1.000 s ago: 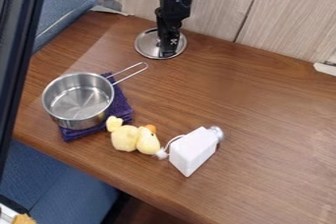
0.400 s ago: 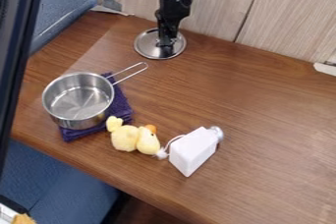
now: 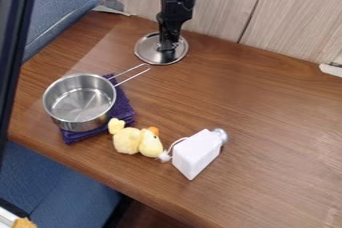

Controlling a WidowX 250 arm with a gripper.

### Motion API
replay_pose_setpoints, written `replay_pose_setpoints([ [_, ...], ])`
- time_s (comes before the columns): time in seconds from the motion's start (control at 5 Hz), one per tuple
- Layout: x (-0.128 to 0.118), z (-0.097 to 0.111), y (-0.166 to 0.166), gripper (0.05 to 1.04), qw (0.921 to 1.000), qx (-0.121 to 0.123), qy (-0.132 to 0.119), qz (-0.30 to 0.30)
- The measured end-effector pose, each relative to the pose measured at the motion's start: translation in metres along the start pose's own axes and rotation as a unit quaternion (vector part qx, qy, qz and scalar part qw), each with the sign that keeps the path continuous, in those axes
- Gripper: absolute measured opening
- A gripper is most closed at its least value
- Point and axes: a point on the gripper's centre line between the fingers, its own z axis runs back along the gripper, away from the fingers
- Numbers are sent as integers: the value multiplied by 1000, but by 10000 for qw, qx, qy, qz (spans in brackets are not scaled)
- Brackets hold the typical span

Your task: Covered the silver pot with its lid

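Observation:
The black gripper [image 3: 167,47] hangs at the top of the view, pointing down, shut on the middle of the round silver lid [image 3: 146,49]. The gripper hides part of the lid's centre, where any knob would be. Lower left stands the silver pot [image 3: 81,104], upright and uncovered, its wire handle pointing up and right toward the lid. A stretch of bare table separates pot and lid.
Beneath the pot lies a folded purple cloth [image 3: 123,108]. A yellow plush duck [image 3: 137,141] rests beside it, close to a white bottle [image 3: 197,153] on its side. The wooden wall [image 3: 220,2] stands behind the lid.
The lid has shifted slightly down and left together with the gripper, and its outline looks a little larger. The pot, cloth, duck and bottle have stayed where they were.

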Motion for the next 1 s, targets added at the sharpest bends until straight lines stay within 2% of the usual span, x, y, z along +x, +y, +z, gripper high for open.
replay_pose_setpoints([
  [0.2,3,10,-5,269,9998,-75,-174,12],
  [0.4,9,34,-3,269,9989,-24,-462,35],
  [0.6,-3,64,2,269,9975,181,-671,134],
  [0.8,-26,87,-14,269,9962,285,-806,138],
  [1.0,-46,108,-44,269,9947,430,-929,-103],
])
